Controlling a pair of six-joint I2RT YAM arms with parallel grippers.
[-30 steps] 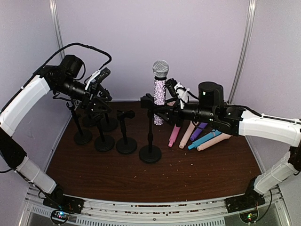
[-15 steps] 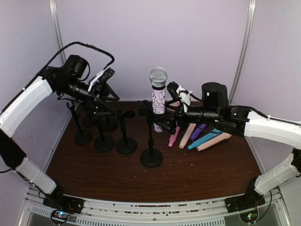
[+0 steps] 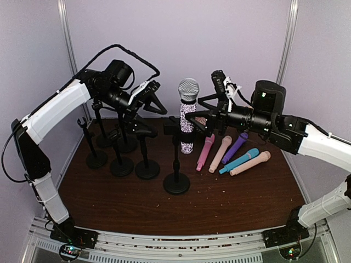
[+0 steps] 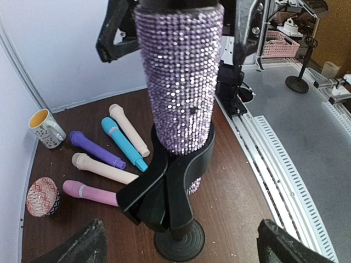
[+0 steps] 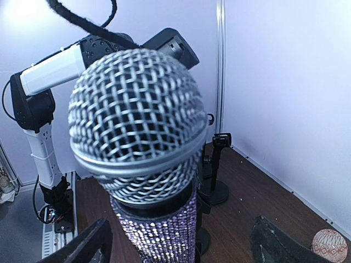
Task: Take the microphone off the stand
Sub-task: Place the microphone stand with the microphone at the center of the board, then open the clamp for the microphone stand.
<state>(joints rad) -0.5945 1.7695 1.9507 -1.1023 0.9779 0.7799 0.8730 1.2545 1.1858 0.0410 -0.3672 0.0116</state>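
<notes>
The microphone [image 3: 187, 112] stands upright in the clip [image 4: 174, 172] of the middle stand [image 3: 176, 164], its rhinestone barrel below and its mesh head on top. It looks rigid and a bit top-heavy. The studded barrel should give rough, sure purchase, whereas the round mesh would likely slip or dent. I'd take it on the barrel just above the clip. The 2 arms flank it, fingers spread wide and holding nothing: the left gripper [image 3: 158, 104] is level with the barrel, the right gripper [image 3: 197, 112] near the head. The light stand may lift along with it.
</notes>
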